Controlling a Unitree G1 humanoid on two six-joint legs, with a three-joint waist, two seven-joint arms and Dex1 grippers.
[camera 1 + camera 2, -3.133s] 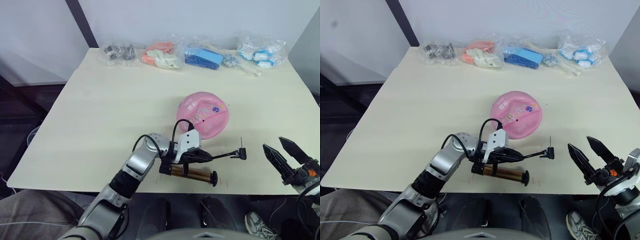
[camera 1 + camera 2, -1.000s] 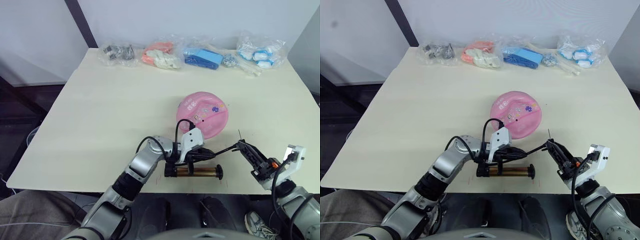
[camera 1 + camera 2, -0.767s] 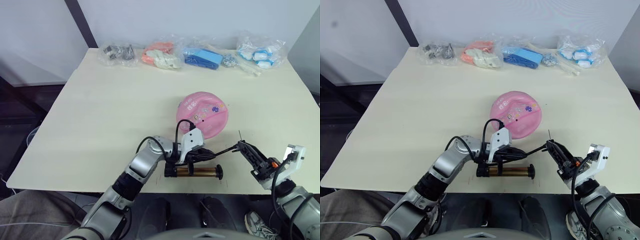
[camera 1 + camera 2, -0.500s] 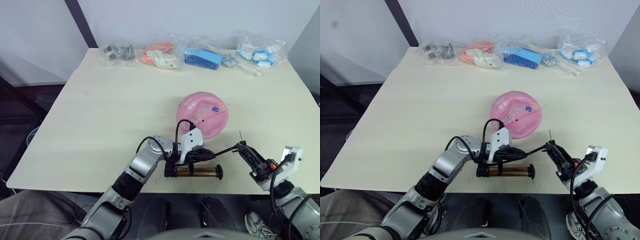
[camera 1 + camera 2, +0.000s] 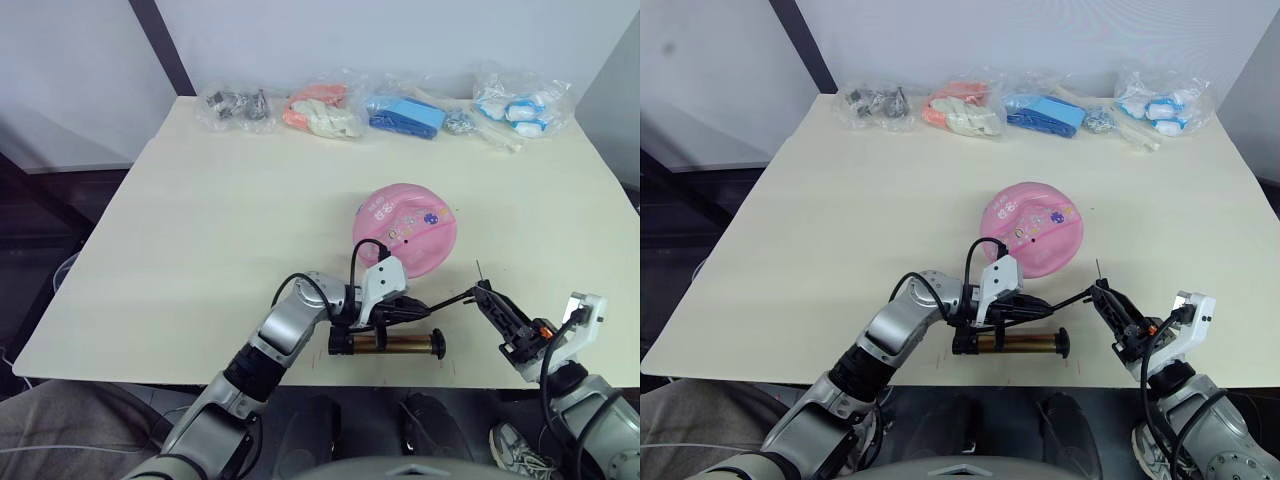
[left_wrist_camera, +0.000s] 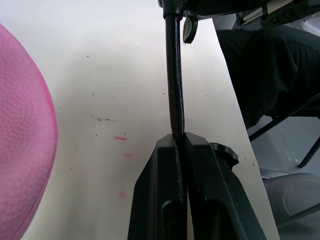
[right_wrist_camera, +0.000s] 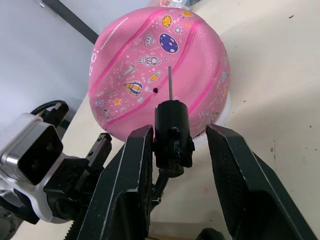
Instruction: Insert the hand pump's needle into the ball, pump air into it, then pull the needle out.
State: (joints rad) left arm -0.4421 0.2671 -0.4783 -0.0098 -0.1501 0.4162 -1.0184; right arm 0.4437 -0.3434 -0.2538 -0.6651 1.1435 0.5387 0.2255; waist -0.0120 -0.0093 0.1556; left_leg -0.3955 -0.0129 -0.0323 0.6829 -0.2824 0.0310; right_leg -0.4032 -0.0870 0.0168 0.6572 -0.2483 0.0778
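Lining the needle [image 7: 170,82] up with the dark valve dot on the ball [image 7: 160,80] was, I judged, my key to a clean insertion. My right fingers [image 7: 131,165] stood spread either side of the needle's fitting, that arm reaching in low over the worktop's [image 5: 200,230] near edge. My left fingers [image 6: 170,165], pressed together, pinched the hose beside the hand pump [image 5: 388,343], lying along that edge; the ball sat just beyond.

Bare surface [image 5: 220,220] lies open left of the ball [image 5: 405,228] and between it and the bagged items [image 5: 380,110] along the far edge. Near the front edge, the hand pump [image 5: 388,343] and its hose [image 5: 445,300] block passage.
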